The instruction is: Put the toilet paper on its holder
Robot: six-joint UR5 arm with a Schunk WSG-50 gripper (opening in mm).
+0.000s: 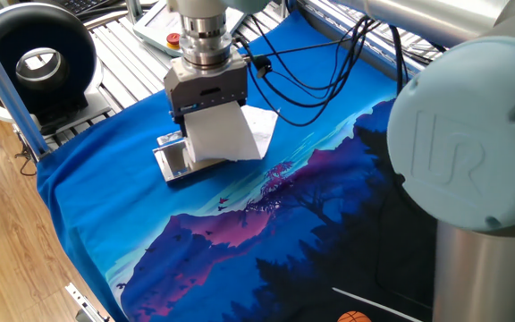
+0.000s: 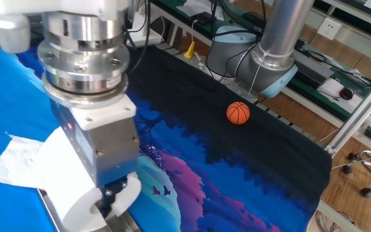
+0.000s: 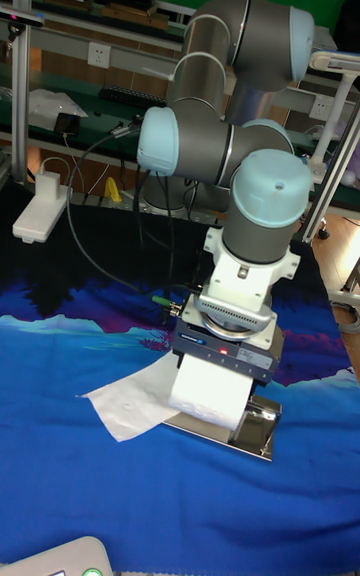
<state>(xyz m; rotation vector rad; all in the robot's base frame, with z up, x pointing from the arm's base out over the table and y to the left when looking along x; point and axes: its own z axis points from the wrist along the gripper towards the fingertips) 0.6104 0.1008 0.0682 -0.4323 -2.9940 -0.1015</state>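
The white toilet paper (image 1: pixel 222 136) (image 2: pixel 76 193) (image 3: pixel 210 396) hangs in my gripper (image 1: pixel 206 125) (image 2: pixel 111 203) (image 3: pixel 222 386), which is shut on it, one finger pushed into the hollow core. Its loose sheet (image 3: pixel 125 401) (image 2: pixel 15 161) trails onto the blue cloth. The roll sits right over the shiny silver holder (image 1: pixel 175 159) (image 3: pixel 255 428), which lies flat on the cloth. Whether the roll touches the holder I cannot tell. In the other fixed view only the holder's edge (image 2: pixel 47 206) shows at the bottom left.
An orange ball (image 2: pixel 237 113) lies on the dark part of the cloth. A white pendant with a red button (image 1: pixel 173 38) sits behind the gripper. Cables (image 1: pixel 320 63) run over the cloth's far side. A black round fan (image 1: pixel 38 63) stands at the left.
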